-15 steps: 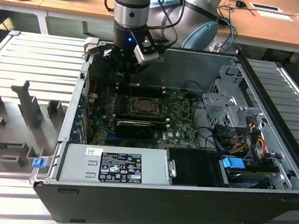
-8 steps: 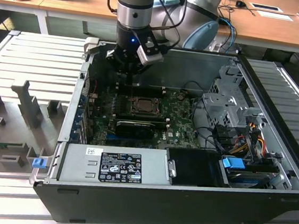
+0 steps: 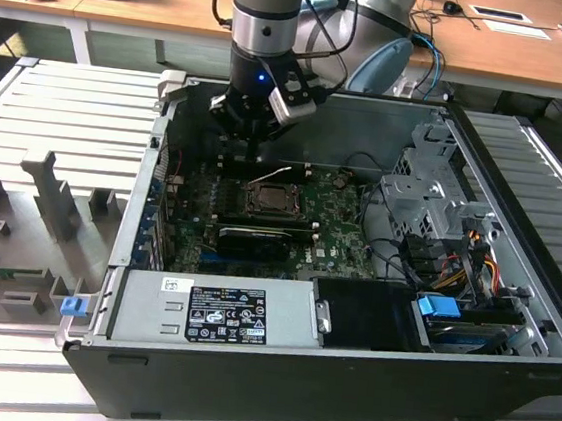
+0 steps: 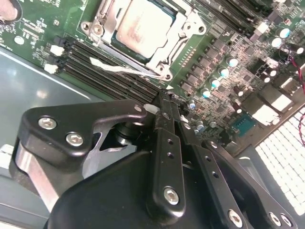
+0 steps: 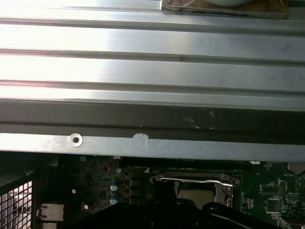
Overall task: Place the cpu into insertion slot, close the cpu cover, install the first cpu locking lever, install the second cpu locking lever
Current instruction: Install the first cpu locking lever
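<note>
One open computer case (image 3: pixel 510 325) lies on the worktop (image 3: pixel 58 127). Inside it I count one green motherboard (image 3: pixel 343 239), one insertion slot (image 3: pixel 270 201), one cpu (image 4: pixel 145 26) seated in that slot, and one cpu cover (image 4: pixel 188 28) framing it. One grey labelled box (image 3: pixel 220 312) sits along the case's near edge. Two blue clips (image 3: pixel 439 310) are visible, one inside the case and one outside it. My one gripper (image 3: pixel 253 145) hangs above the board.
</note>
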You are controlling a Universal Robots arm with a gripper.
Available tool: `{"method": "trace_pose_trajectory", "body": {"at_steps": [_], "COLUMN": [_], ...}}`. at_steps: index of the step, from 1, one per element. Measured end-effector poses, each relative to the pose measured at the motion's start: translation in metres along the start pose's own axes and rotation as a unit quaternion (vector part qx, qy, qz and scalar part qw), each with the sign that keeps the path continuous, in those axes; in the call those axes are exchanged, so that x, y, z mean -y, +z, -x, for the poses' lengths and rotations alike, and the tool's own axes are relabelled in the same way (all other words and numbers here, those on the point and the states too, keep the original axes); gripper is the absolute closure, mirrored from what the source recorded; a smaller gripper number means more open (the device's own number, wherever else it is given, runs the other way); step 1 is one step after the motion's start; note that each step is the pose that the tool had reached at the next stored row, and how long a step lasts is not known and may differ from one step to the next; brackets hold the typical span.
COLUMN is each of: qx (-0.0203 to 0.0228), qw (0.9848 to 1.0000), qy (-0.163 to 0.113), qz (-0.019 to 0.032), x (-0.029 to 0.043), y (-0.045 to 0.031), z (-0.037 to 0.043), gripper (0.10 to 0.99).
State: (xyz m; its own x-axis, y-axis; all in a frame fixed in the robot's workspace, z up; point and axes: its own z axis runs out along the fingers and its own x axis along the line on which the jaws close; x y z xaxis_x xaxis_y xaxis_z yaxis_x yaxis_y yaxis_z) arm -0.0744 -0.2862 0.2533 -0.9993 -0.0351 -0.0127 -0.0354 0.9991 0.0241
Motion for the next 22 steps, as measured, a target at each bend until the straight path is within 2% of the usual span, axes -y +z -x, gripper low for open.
{"method": "trace_pose_trajectory", "body": {"at_steps": [10, 11, 12, 14, 15, 16, 19, 22], "qx": [0.0001, 0.0003, 0.0006, 0.0011, 0.0013, 0.0014, 0.0013, 0.0013], "qw": [1.0, 1.0, 0.9999, 0.9995, 0.9994, 0.9993, 0.9993, 0.9993], "qy": [0.0, 0.0, 0.0, 0.0, 0.0, 0.0, 0.0, 0.0], "qz": [0.0002, 0.007, 0.0172, 0.031, 0.0345, 0.0366, 0.0366, 0.0366], "x": [0.0006, 0.0007, 0.0009, 0.0015, 0.0018, 0.0021, 0.0025, 0.003], "y": [0.0015, 0.0017, 0.002, 0.0027, 0.0033, 0.0047, 0.0106, 0.021], "z": [0.0146, 0.0166, 0.0178, 0.0189, 0.0192, 0.0194, 0.0202, 0.0263], "gripper": [0.98, 0.98, 0.98, 0.98, 0.98, 0.98, 0.98, 0.98]}}
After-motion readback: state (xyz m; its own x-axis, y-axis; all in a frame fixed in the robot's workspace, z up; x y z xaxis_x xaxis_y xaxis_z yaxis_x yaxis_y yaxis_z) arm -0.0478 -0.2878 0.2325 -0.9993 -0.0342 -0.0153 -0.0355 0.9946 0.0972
